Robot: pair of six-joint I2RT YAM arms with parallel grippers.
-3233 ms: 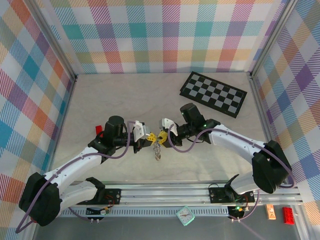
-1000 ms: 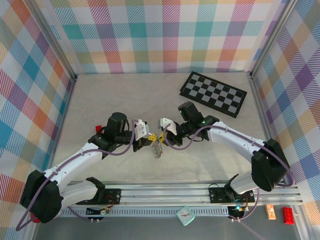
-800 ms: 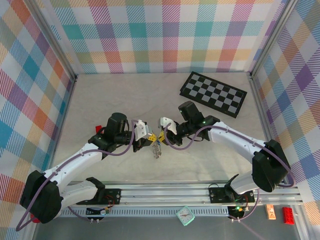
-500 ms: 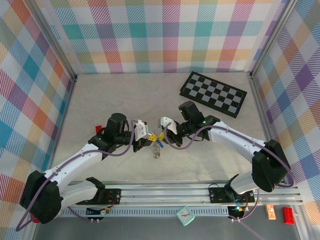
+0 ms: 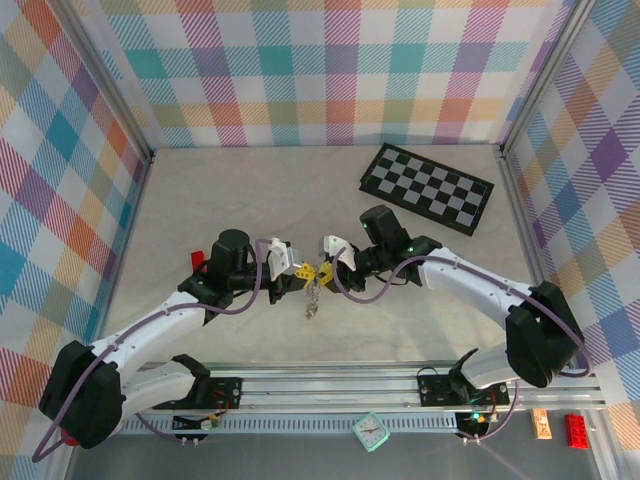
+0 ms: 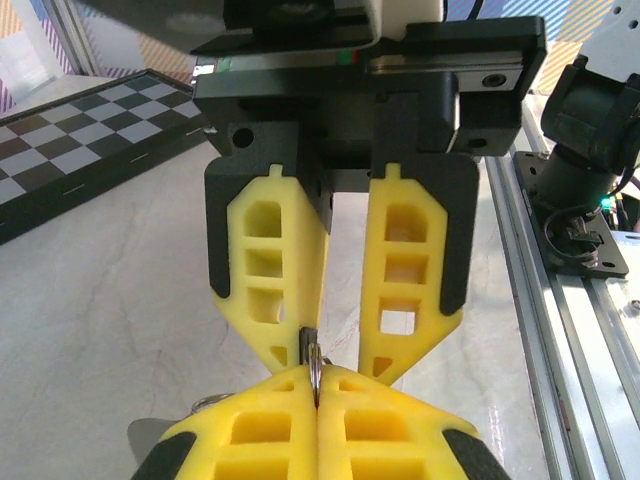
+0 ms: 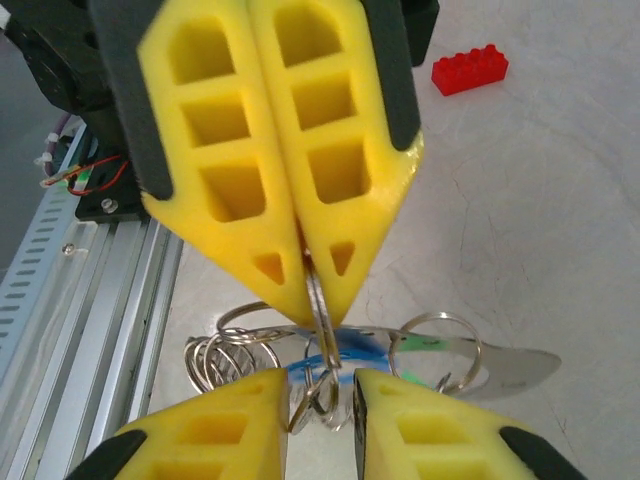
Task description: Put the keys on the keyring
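Workspace. The table (image 5: 250,200) is boxed by plaid walls at 9, 12 and 3 o'clock. An aluminium rail (image 5: 330,385) runs along the 6 o'clock edge. Both arms meet near table centre, tips facing each other.

Open room:
- Bare table runs from the tips toward 12 o'clock up to the far wall, and toward 10 o'clock up to the left wall.
- At 1–2 o'clock lies the chequered board (image 5: 427,188), flat, skewed to the walls, well apart from the tips.
- A red brick (image 7: 470,70) sits on the table beside the left wrist, at 9 o'clock of the tips.
- Toward 6 o'clock there is a strip of bare table between the forearms, closed off by the rail.

Left pincer (image 5: 298,270): pads pressed together, clamped on the wire of the keyring (image 7: 322,325), which stands edge-on out of the seam between the tips.

Right pincer (image 5: 326,268): jaws narrowly parted, leaving a slot.
- Right wrist view: the ring wire runs down into that slot. Contact with either pad cannot be told.
- Left wrist view: the wire sits close against the 12 o'clock-side finger (image 6: 298,280), with a clear gap to the other.

Keys (image 5: 313,300): bunched with small wire loops at 6 o'clock of the meeting tips. A blue head (image 7: 345,352) and a green head (image 7: 432,378) are visible, and one silvery blade (image 7: 505,368) points to 12 o'clock. The bunch hangs clear of the table.
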